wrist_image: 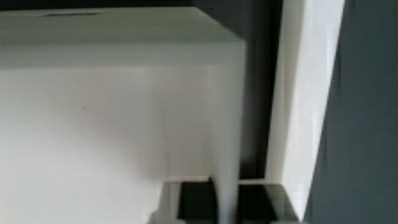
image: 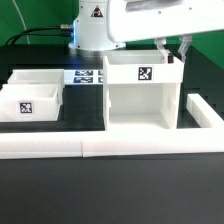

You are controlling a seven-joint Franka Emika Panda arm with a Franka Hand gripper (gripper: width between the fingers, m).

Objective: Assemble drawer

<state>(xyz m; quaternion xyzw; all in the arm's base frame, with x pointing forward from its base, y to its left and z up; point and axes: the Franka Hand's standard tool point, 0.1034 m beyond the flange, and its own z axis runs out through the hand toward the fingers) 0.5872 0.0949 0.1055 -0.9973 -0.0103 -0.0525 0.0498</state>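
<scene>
The drawer case (image: 142, 95) is a tall white box with a black-and-white tag on its upper front. It stands at the middle right of the exterior view, its open front facing the camera. My gripper (image: 176, 52) comes down onto the top of its right side wall. In the wrist view the thin white wall (wrist_image: 228, 120) runs between my two dark pads (wrist_image: 196, 203), which lie against it on both sides, so the gripper (wrist_image: 230, 198) is shut on that wall. A small tagged open-top tray (image: 28, 100) sits apart at the exterior view's left.
The long low white border rail (image: 100, 148) runs along the front and turns up the exterior view's right side (image: 200, 108). The marker board (image: 85, 77) lies flat behind, between tray and case. The arm's base (image: 92, 25) stands at the back.
</scene>
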